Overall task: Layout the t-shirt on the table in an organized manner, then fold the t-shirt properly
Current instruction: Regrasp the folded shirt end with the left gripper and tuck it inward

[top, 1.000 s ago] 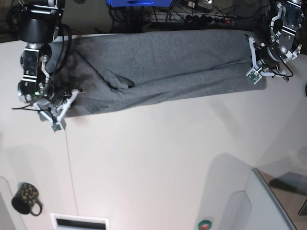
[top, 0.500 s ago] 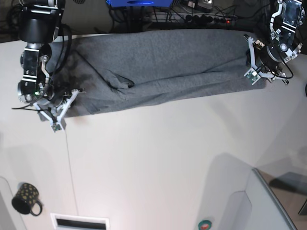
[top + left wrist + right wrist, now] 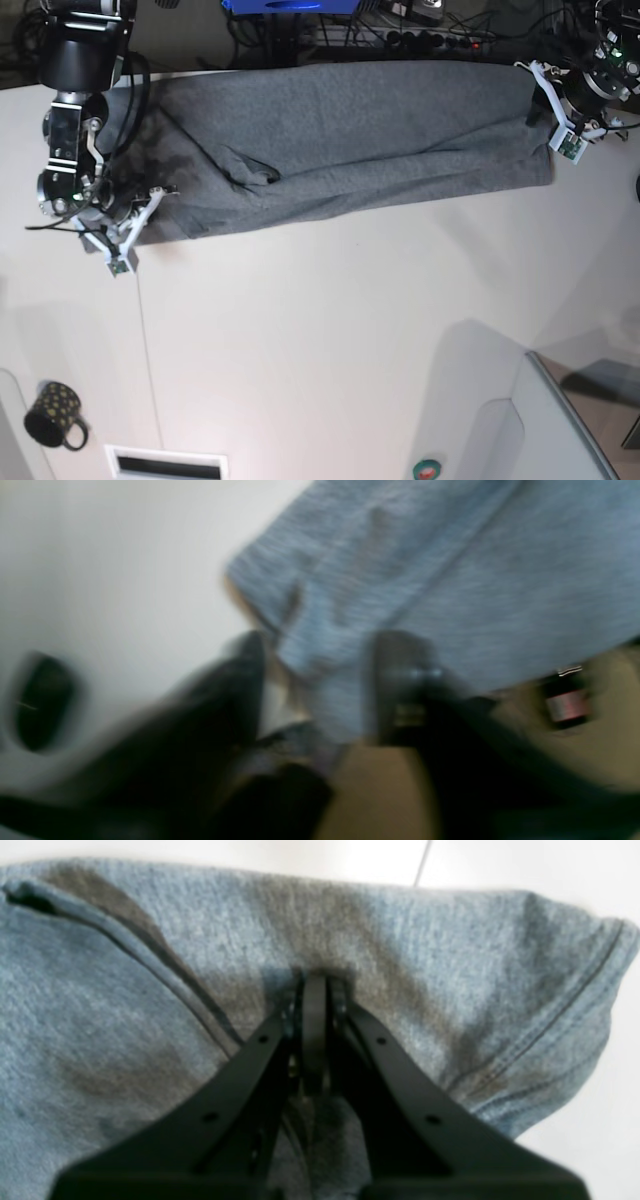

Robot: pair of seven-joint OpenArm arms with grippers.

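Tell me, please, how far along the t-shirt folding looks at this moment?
Done: the t-shirt lies stretched in a long band across the table, apparently folded lengthwise. In hand: the right tool is shut on cloth near one end; the left tool is at the other end, too blurred to judge its grip. Left: folding the band shorter, and a crease mid-shirt.

left wrist view motion-blurred, left gripper [image 3: 320, 680] jaw gap unclear | t-shirt [image 3: 340, 140] far hem hidden past bench [image 3: 330, 340] edge | right gripper [image 3: 315, 990] tips buried in cloth | mug [image 3: 55, 413] pattern too small | upper arms cut off at frame top
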